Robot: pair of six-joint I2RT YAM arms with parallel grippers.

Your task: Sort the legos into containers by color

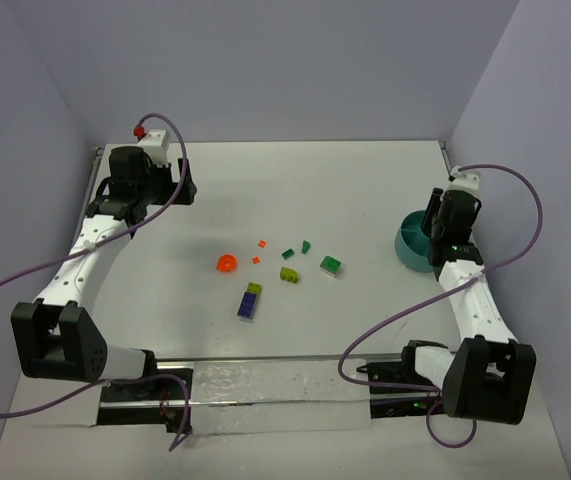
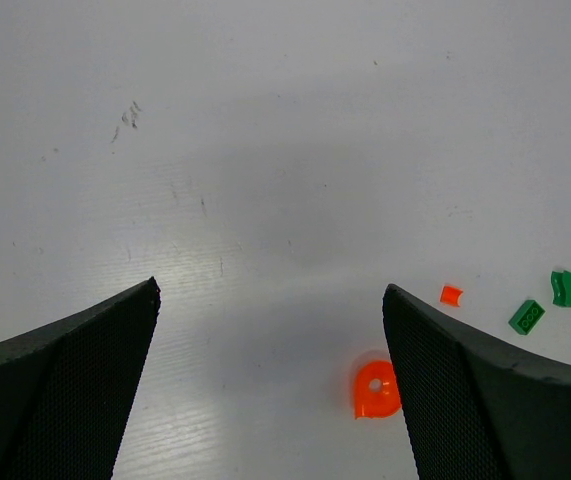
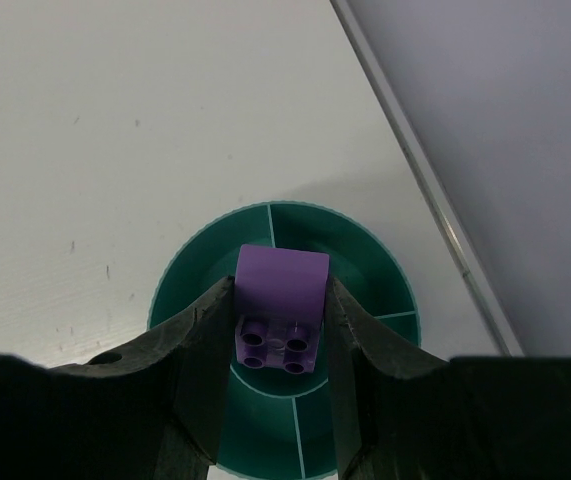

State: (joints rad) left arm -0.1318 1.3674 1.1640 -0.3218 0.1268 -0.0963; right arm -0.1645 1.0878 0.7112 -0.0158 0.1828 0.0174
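Observation:
My right gripper is shut on a purple lego brick and holds it straight above the round teal bowl. In the top view that gripper hangs over the bowl at the table's right side. Loose legos lie mid-table: an orange round piece, two orange bits, dark green pieces, a lime piece and a purple-and-lime stack. My left gripper is open over bare table at the far left, with the orange round piece beside its right finger.
Lilac walls close in the table at the back and on both sides. A raised rim runs along the right edge close behind the bowl. Purple cables loop from both arms. A shiny strip lies along the near edge between the arm bases.

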